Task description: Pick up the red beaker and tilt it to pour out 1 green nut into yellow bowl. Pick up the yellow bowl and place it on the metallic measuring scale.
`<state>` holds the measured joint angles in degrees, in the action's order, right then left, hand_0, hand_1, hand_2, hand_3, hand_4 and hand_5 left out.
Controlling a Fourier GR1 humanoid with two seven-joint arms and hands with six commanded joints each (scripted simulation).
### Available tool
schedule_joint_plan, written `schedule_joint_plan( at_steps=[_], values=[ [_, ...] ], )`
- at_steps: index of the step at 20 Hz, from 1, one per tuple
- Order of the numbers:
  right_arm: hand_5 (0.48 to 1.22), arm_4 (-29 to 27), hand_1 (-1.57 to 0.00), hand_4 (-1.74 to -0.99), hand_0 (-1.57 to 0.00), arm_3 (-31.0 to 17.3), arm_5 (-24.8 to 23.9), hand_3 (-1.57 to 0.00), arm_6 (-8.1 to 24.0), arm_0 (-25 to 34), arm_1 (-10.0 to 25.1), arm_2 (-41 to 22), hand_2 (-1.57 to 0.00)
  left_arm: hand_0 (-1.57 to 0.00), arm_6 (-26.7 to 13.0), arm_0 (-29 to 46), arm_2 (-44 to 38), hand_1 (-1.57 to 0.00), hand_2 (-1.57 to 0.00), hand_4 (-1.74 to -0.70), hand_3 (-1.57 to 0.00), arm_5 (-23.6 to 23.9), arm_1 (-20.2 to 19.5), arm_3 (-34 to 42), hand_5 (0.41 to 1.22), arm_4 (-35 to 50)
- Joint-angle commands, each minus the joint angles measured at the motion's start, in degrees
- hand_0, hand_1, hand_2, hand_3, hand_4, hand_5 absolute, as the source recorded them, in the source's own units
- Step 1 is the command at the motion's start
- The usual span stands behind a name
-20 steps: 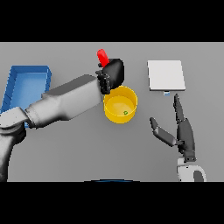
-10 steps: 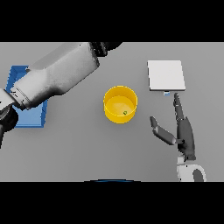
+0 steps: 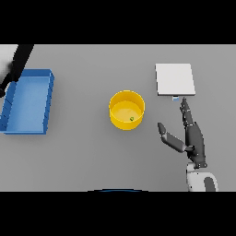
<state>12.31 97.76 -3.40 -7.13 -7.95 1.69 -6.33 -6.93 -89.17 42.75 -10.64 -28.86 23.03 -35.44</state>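
Observation:
The yellow bowl (image 3: pixel 126 109) stands upright at the middle of the table, and a small green nut (image 3: pixel 132 119) lies inside it. The metallic measuring scale (image 3: pixel 174 79), a flat square plate, lies to the bowl's right and further back. My right hand (image 3: pixel 194 138) rests open just in front of the scale, right of the bowl and apart from it, fingers straight and thumb spread toward the bowl. My left hand (image 3: pixel 18 63) shows only as a dark shape at the far left edge, over the back of the blue tray. The red beaker is out of sight.
A blue open tray (image 3: pixel 27 101) lies at the left side of the table, its floor bare where it shows. Grey table surface (image 3: pixel 87 152) runs between tray, bowl and scale.
My left arm has swung away from above the bowl to the far left edge, and the red beaker it carried has gone from view. The bowl and the right hand have not moved.

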Motion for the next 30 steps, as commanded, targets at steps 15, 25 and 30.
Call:
schedule_joint_plan(
  at_steps=[15,25,30],
  values=[
    [0.653,1.75,0.00,-1.206,0.00,-1.36,0.89,0.00,-0.78,1.17,2.65,-0.28,0.00,-1.57,-22.96,43.22,-15.93,-1.57,-1.57,-1.74,-1.45,29.08,-17.63,33.92,1.221,32.62],
    [0.666,2.70,0.00,-1.214,0.00,-1.58,0.90,0.00,-1.55,0.52,2.58,-1.09,0.00,-1.57,-27.99,57.34,-12.73,-1.57,-1.57,-1.74,-1.53,39.41,-18.66,44.61,1.166,38.00],
    [0.664,2.26,0.00,-1.197,0.00,-1.30,0.88,0.00,-1.91,0.64,2.93,-0.61,0.00,-1.57,-27.96,58.20,-8.56,-1.57,-1.57,-1.53,-1.50,38.22,-20.83,45.09,0.865,40.23]
  ],
)
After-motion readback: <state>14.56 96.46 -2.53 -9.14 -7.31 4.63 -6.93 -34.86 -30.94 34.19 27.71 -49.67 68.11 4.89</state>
